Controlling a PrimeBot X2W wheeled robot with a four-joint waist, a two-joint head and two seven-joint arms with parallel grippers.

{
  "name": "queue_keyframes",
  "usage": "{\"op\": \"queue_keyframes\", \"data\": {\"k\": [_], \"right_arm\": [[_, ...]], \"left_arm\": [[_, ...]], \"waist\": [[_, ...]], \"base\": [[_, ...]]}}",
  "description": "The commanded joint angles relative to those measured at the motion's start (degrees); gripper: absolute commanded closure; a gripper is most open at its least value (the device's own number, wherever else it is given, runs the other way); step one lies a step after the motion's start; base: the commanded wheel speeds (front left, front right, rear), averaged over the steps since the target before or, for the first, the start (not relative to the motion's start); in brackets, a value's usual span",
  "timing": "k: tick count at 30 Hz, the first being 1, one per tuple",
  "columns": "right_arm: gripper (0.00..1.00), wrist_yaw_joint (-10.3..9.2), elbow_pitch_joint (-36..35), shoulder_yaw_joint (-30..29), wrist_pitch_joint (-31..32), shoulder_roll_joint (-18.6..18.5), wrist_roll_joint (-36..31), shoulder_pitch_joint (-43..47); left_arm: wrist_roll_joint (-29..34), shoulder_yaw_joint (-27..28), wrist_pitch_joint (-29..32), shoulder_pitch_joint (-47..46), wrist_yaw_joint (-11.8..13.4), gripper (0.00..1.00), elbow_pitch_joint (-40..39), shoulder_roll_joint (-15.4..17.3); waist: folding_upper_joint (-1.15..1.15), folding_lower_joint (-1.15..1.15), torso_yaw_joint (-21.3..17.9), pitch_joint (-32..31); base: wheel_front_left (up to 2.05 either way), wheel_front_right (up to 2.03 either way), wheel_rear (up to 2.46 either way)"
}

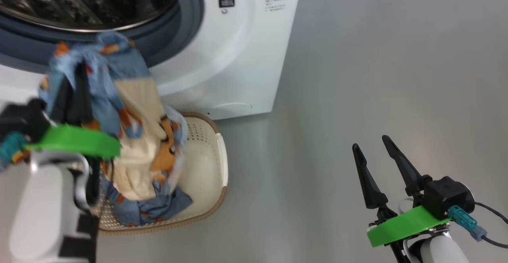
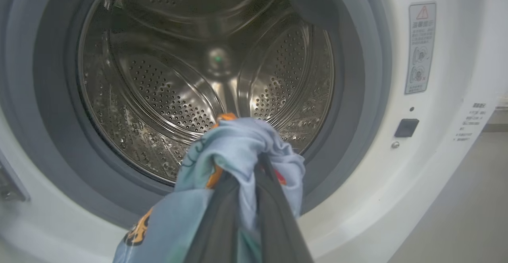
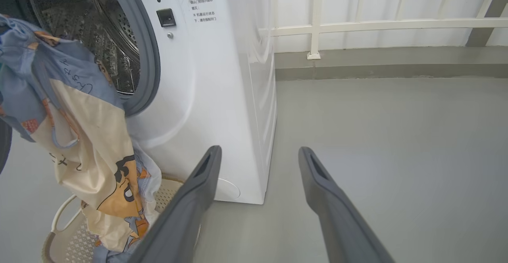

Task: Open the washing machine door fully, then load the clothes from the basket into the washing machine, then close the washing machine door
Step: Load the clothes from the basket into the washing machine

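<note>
Left gripper (image 2: pixel 250 166) pinches the clothes (image 1: pixel 135 136) tight at the washing machine (image 1: pixel 238 56) mouth, tail trailing into the basket (image 1: pixel 206 144), right gripper (image 1: pixel 370 142) spread and idle, so best lift higher and push deep past the rubber seal (image 2: pixel 357 96).

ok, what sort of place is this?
Probably a laundry corner, maybe a balcony: big white front-loading washing machine, cream perforated plastic basket on a bare grey floor, white railing behind.

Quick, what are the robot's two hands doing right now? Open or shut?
Left gripper: shut on the clothes, in front of the washing machine.
Right gripper: open, holding nothing.
</note>
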Motion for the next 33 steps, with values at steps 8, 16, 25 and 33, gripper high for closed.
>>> {"op": "queue_keyframes", "data": {"k": [8, 16, 25, 33], "right_arm": [[0.0, 0.1, -1.06, 1.81, -0.27, 0.43, -0.33, -2.37], [0.0, 0.1, -1.39, 2.52, -0.27, 0.64, -0.16, -3.45], [0.0, 0.1, -1.38, 4.15, -0.27, 0.82, 0.16, -4.46], [0.0, 0.1, -1.26, 5.86, -0.27, 0.94, 1.01, -4.42]], "left_arm": [[-1.45, -0.07, -0.37, -11.42, -0.13, 1.0, 5.7, 6.53], [-3.83, -1.4, 0.36, -21.95, -0.14, 1.0, 14.72, 9.78], [-7.58, -3.9, 5.42, -35.54, -0.14, 1.0, 24.52, 11.72], [-7.74, -8.49, 11.0, -47.06, -0.14, 1.0, 30.38, 12.98]], "waist": [[0.0, 0.0, -3.72, 5.29], [0.0, 0.0, -4.77, 9.61], [0.0, 0.0, -5.16, 16.92], [0.0, 0.0, -5.31, 22.88]], "base": [[0.0, 0.0, 0.0], [0.0, 0.0, 0.0], [0.0, 0.0, 0.0], [0.0, 0.0, 0.0]]}}
